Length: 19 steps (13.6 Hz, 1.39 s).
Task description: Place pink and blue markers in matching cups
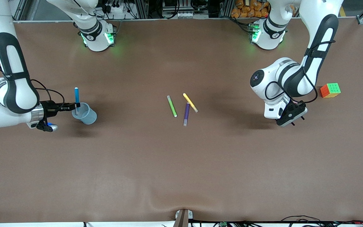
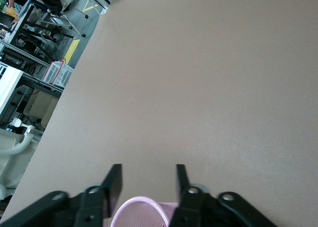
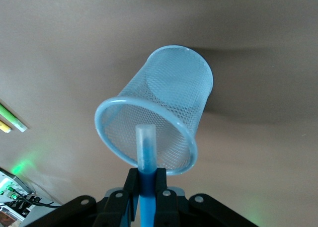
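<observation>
- Toward the right arm's end of the table, the right gripper (image 1: 76,105) is hovering over the blue mesh cup (image 1: 85,114), fingers (image 3: 161,185) clamped on the blue marker (image 1: 76,99).
- Blue marker is standing upright, its lower tip sitting inside the cup's rim per right wrist view (image 3: 145,152); cup (image 3: 164,105) is resting on the brown table (image 1: 181,164).
- Left gripper (image 1: 290,115) is hanging over the table nr the left arm's end, fingers (image 2: 113,183) spread apart w/ nothing between them.
- Pink mesh cup (image 2: 141,213) is showing only in the left wrist view, directly below the left gripper (image 2: 147,180); rim only partly visible, contents not discernible.
- Mid-table, three markers are lying flat: green marker (image 1: 171,106), yellow marker (image 1: 190,102), purple marker (image 1: 186,114). Yellow and purple are lying just beside each other; green is lying apart, toward the right arm's end.
- Rubik's-type cube (image 1: 330,90) is sitting nr the left arm's end, farther from the front camera than the left gripper.
</observation>
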### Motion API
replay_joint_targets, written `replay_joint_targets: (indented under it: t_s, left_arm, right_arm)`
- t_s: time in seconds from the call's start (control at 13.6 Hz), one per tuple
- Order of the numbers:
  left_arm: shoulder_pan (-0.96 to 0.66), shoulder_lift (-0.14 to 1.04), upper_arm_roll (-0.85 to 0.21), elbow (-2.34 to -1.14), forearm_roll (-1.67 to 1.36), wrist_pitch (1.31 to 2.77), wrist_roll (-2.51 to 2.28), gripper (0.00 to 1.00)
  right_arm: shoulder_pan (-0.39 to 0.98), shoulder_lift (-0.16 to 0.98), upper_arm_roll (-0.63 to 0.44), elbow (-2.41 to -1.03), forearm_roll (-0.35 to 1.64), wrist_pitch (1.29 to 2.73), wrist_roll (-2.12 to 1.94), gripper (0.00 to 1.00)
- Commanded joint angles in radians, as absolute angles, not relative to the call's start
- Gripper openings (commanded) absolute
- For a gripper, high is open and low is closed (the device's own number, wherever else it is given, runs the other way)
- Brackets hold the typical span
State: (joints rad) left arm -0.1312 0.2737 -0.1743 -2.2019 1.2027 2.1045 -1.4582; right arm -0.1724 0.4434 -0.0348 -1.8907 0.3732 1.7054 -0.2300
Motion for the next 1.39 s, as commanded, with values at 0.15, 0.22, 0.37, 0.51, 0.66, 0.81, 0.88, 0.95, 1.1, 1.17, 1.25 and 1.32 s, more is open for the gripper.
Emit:
replay_joint_targets:
  t_s: [0.15,0.22,0.37,0.51,0.66,0.81,0.88,0.95,1.1,1.17,1.25,1.32]
  left_arm:
    - [-0.129,0.265,-0.178,-2.171,1.23,2.114,-1.474,1.0]
    - [-0.129,0.267,-0.178,-2.157,1.229,2.114,-1.467,1.0]
    - [-0.13,0.27,-0.178,-2.126,1.229,2.114,-1.46,1.0]
    - [-0.129,0.284,-0.178,-2.089,1.229,2.114,-1.427,1.0]
    - [-0.121,0.296,-0.178,-2.051,1.22,2.115,-1.372,1.0]
    - [-0.12,0.316,-0.178,-2.011,1.218,2.115,-1.336,1.0]
    - [-0.12,0.327,-0.178,-1.994,1.218,2.115,-1.33,1.0]
    - [-0.12,0.334,-0.176,-1.984,1.218,2.115,-1.315,1.0]
    - [-0.112,0.345,-0.176,-1.962,1.216,2.115,-1.284,1.0]
    - [-0.103,0.345,-0.176,-1.95,1.216,2.115,-1.26,1.0]
    - [-0.085,0.354,-0.178,-1.938,1.215,2.121,-1.217,1.0]
    - [-0.071,0.35,-0.179,-1.927,1.204,2.125,-1.172,1.0]
  right_arm:
    - [-0.19,0.479,-0.028,-1.844,0.394,1.655,-0.198,0.81]
    - [-0.189,0.479,-0.028,-1.835,0.394,1.649,-0.198,1.0]
    - [-0.189,0.479,-0.028,-1.809,0.394,1.622,-0.198,1.0]
    - [-0.189,0.479,-0.029,-1.764,0.39,1.589,-0.199,1.0]
    - [-0.189,0.477,-0.04,-1.706,0.38,1.542,-0.201,1.0]
    - [-0.184,0.468,-0.055,-1.649,0.365,1.513,-0.206,1.0]
    - [-0.183,0.457,-0.058,-1.625,0.345,1.503,-0.21,1.0]
    - [-0.181,0.445,-0.058,-1.602,0.328,1.499,-0.212,1.0]
    - [-0.178,0.402,-0.058,-1.577,0.313,1.494,-0.213,1.0]
    - [-0.176,0.379,-0.058,-1.574,0.311,1.493,-0.213,1.0]
    - [-0.175,0.358,-0.058,-1.572,0.308,1.494,-0.212,1.0]
    - [-0.173,0.336,-0.058,-1.565,0.292,1.496,-0.212,1.0]
